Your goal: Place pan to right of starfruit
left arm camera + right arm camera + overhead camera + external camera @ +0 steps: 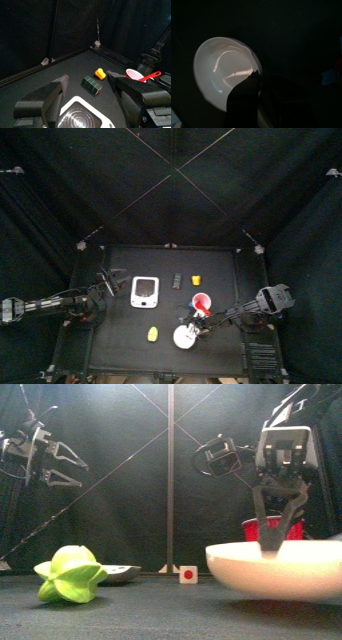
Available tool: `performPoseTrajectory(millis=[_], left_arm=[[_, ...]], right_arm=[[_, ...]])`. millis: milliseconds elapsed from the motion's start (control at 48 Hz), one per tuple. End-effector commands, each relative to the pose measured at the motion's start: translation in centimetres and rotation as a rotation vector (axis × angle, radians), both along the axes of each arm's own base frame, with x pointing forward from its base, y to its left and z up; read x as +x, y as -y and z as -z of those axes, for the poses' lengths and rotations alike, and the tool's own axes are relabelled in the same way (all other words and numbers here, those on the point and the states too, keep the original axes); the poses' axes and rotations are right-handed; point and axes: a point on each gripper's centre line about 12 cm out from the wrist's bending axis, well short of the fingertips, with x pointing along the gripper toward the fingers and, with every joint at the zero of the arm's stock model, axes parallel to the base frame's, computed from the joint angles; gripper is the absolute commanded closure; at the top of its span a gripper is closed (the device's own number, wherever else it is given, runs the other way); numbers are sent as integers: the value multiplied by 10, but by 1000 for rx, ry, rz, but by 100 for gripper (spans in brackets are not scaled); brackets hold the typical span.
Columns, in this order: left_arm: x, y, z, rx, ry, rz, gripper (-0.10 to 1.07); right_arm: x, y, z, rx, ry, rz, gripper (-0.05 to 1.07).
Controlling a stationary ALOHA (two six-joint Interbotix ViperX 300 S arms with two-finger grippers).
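Note:
The red cup point(202, 306) lies right of the table's middle, and the handle of a red utensil in it shows in the left wrist view point(137, 75). In the front view the cup point(257, 529) is partly hidden behind my right gripper. The yellow-green starfruit point(152, 335) sits near the front edge, at the left of the front view point(70, 574). My right gripper point(203, 326) is shut on the rim of a white bowl point(186, 336), in front of the cup point(274, 544) point(258, 80). My left gripper point(110, 283) is open and empty, raised beside the white device point(144, 291) point(90, 80).
The white bowl point(281, 572) point(228, 70) stands just right of the starfruit. A dark green block point(91, 84) and a stubby orange-yellow item point(100, 73) lie right of the device point(83, 117). A small white and red cube point(189, 574) lies mid-table.

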Motion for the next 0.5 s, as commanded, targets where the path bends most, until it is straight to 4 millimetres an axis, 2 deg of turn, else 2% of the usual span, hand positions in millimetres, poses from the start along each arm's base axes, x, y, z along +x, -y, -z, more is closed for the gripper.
performPoseTrajectory(millis=[0,208,479], left_arm=[[1,-1,-5,6,10,-5,1],[1,-2,-5,7,11,-7,1],[1,-2,-5,7,11,-7,1]], right_arm=[[5,1,-8,1,19,6,43],[5,3,-3,-6,-4,11,35],[8,3,-8,-20,-9,8,34]])
